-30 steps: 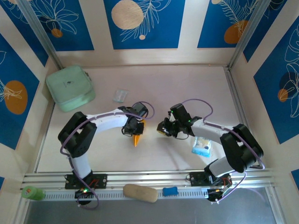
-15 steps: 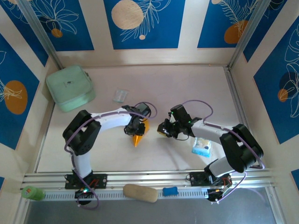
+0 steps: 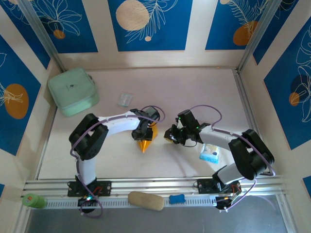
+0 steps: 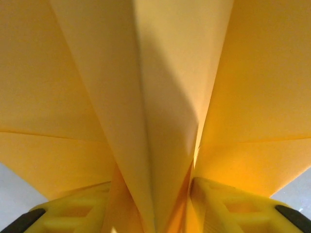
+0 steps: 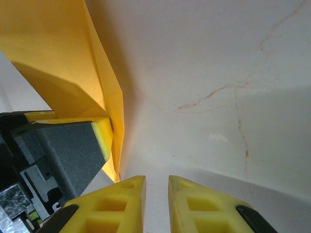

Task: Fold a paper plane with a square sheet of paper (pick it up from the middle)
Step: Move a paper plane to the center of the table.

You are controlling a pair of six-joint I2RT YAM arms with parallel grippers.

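Paper plane (image 3: pixel 144 143): orange-yellow dart near the middle of the counter (image 3: pixel 194 87), nose toward the near edge, between the two arms. Cannot tell whether the nose rests on the counter.

Left wrist view: the centre fold rises between the left jaws, which are open, and the wings splay to either side.

Right wrist view: the right jaws are drawn almost together with a thin slit between them and nothing in it. They sit low over the bare counter, just beside the paper's edge.

Risks (judgement):
- Thin paper between open jaws means a twist or tug may slide the fold out or add a stray crease.
- A sideways push from the right jaws could buckle a wing.
- The splayed wings may not lie flat.

Pose:
- Left arm (image 3: pixel 114 124): elbow out to the left, forearm reaching right, wrist tipped down over the plane.
- Right arm (image 3: pixel 221 136): elbow out to the right, forearm reaching left and aimed at the plane.
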